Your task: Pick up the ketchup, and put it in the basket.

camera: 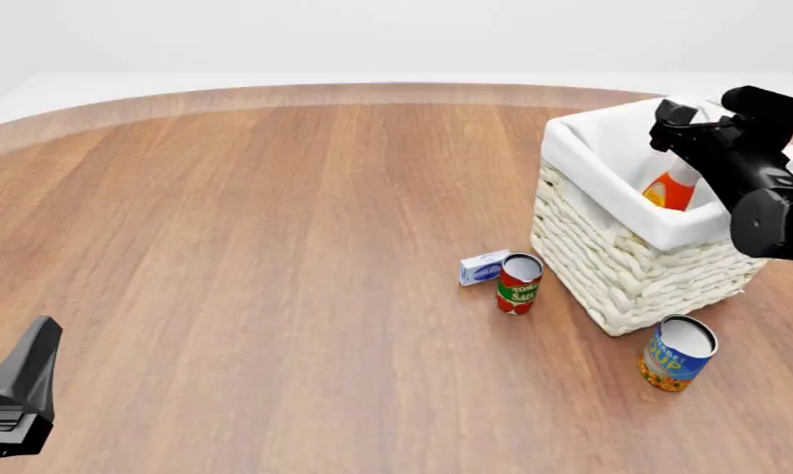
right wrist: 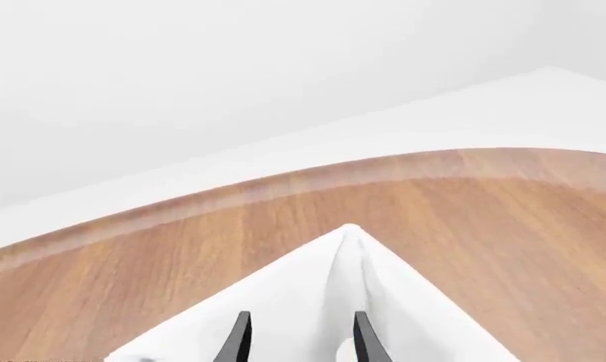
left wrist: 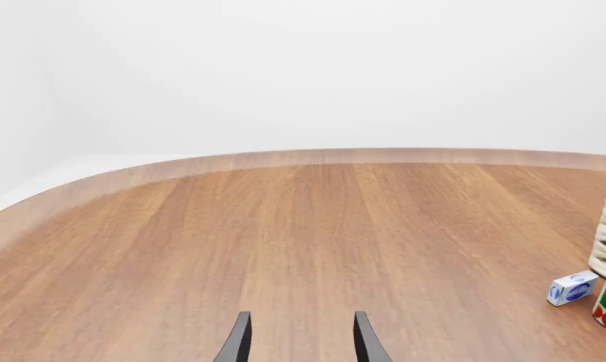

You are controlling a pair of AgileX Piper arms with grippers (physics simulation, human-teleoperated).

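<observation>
The ketchup [camera: 669, 188] already lies inside the basket [camera: 640, 272], which stands toward the table's [camera: 265, 247] right edge. It leans, its long axis tilted, its white cap up toward the far right corner of the liner. The right gripper [camera: 671, 118] hovers above the basket's far rim, fingers parted and empty. Judged from this, the remaining step is a straight lift clear without snagging the cloth. The left gripper [left wrist: 300, 339] waits open, empty, near the table's near left edge

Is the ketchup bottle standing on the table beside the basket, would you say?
No, the ketchup bottle lies inside the basket, below the right gripper.
</observation>
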